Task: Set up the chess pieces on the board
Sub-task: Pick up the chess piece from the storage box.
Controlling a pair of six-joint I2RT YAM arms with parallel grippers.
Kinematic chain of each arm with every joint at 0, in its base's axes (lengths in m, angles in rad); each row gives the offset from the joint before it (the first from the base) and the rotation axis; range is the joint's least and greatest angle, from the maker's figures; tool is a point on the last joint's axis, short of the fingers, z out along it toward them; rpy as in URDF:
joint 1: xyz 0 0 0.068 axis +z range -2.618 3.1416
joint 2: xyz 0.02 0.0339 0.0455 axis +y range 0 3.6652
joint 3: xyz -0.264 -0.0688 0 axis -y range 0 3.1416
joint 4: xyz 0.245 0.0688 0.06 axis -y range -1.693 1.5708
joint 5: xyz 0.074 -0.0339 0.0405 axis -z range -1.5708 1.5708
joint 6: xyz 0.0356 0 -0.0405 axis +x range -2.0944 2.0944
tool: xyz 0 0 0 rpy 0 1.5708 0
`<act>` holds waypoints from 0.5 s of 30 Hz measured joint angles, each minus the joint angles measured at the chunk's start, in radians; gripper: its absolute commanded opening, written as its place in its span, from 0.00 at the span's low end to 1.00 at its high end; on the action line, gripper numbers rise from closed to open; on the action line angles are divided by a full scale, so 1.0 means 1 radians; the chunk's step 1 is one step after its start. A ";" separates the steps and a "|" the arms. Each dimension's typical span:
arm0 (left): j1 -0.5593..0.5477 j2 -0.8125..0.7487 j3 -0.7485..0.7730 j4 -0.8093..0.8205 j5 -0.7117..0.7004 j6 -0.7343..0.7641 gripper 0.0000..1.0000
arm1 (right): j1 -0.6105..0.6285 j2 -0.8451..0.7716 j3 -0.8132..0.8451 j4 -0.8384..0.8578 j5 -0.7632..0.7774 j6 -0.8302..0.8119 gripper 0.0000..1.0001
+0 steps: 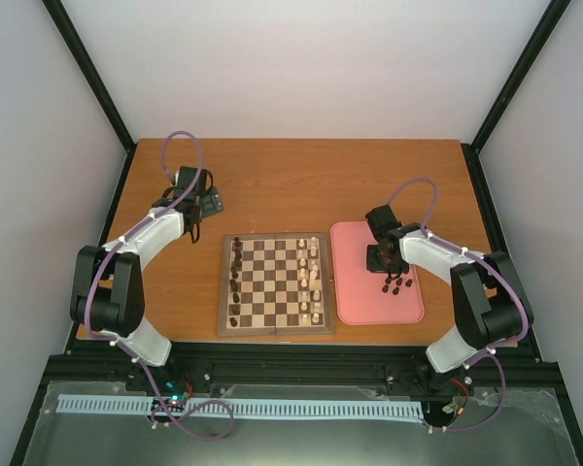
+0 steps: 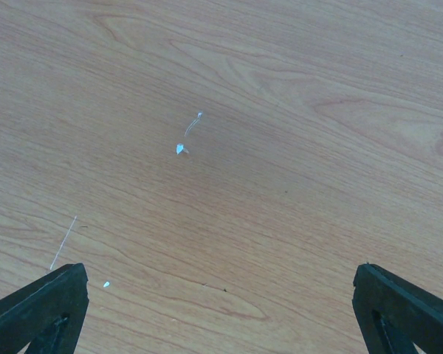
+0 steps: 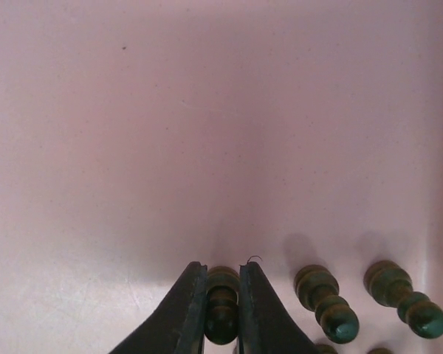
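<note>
On wooden table (image 1: 301, 175), pale walls (image 1: 301, 68) around, right end effector (image 3: 222, 271) clamped on dark chess piece (image 3: 221, 324), left end effector (image 2: 220, 274) apart

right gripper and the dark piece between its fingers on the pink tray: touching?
Touching. In the right wrist view the right gripper is closed on the dark chess piece, both fingers flush against its sides, no gap.

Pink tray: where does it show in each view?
Top external: pink tray, right of the board, under the right gripper.
Left wrist: not in it; only wooden table.
Right wrist: the tray fills the picture.
Shared landmark: loose dark pieces lying on it.
</note>
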 measured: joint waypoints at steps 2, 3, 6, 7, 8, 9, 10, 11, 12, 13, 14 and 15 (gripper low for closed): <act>0.000 0.005 0.001 0.000 0.000 0.000 1.00 | 0.000 -0.005 0.000 -0.002 0.000 0.000 0.06; 0.000 0.008 0.002 0.000 0.000 0.000 1.00 | 0.000 -0.009 0.000 -0.004 0.000 0.002 0.05; 0.000 0.013 0.002 0.000 0.000 0.000 1.00 | 0.000 -0.035 0.000 -0.015 -0.004 0.001 0.03; 0.000 0.014 0.002 0.000 -0.001 0.000 1.00 | 0.000 -0.047 0.000 -0.022 -0.006 0.001 0.03; 0.000 0.014 0.002 0.000 -0.001 0.000 1.00 | 0.002 -0.061 0.004 -0.033 -0.010 0.001 0.03; 0.000 0.014 0.002 0.000 -0.001 0.000 1.00 | 0.008 -0.073 0.012 -0.048 -0.010 0.001 0.03; 0.000 0.014 0.002 0.000 -0.001 0.000 1.00 | 0.014 -0.085 0.024 -0.061 -0.010 0.001 0.03; 0.000 0.014 0.002 0.000 -0.002 0.000 1.00 | 0.027 -0.096 0.045 -0.082 -0.008 0.002 0.03; 0.000 0.014 0.002 0.000 -0.002 0.000 1.00 | 0.049 -0.107 0.075 -0.103 -0.004 0.002 0.03; 0.000 0.014 0.002 0.000 -0.002 0.000 1.00 | 0.079 -0.113 0.116 -0.126 0.003 0.003 0.03; 0.000 0.014 0.002 0.000 -0.002 0.000 1.00 | 0.117 -0.116 0.166 -0.144 0.010 0.005 0.03; 0.000 0.014 0.002 0.000 -0.002 0.000 1.00 | 0.160 -0.116 0.219 -0.154 0.014 0.006 0.03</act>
